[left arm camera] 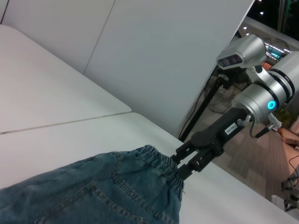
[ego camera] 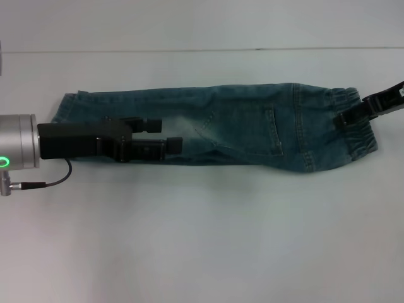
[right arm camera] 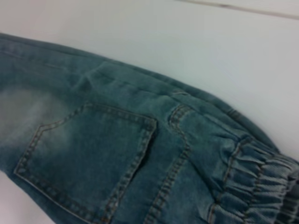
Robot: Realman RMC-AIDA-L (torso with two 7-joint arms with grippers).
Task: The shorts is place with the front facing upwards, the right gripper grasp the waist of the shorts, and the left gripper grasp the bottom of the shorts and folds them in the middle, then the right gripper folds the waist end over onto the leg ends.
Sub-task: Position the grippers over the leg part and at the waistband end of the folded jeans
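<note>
The blue denim shorts (ego camera: pixel 252 129) lie flat across the white table, folded lengthwise into one long strip with a stitched pocket (right arm camera: pixel 88 158) facing up. The gathered elastic waist (ego camera: pixel 358 136) is at the right end and the flat leg hems, the bottom (ego camera: pixel 69 106), are at the left end. My right gripper (left arm camera: pixel 183 164) is at the waist's outer edge, its black fingers open above the puckered band. My left gripper (ego camera: pixel 169 134) reaches in from the left over the leg part, open, with its two fingers apart and only denim showing below them.
The table (ego camera: pixel 202 240) has a seam line (ego camera: pixel 189 50) running behind the shorts. In the left wrist view the table's edge (left arm camera: pixel 243 196) drops off just past my right arm, with a fan (left arm camera: pixel 224 100) and floor beyond.
</note>
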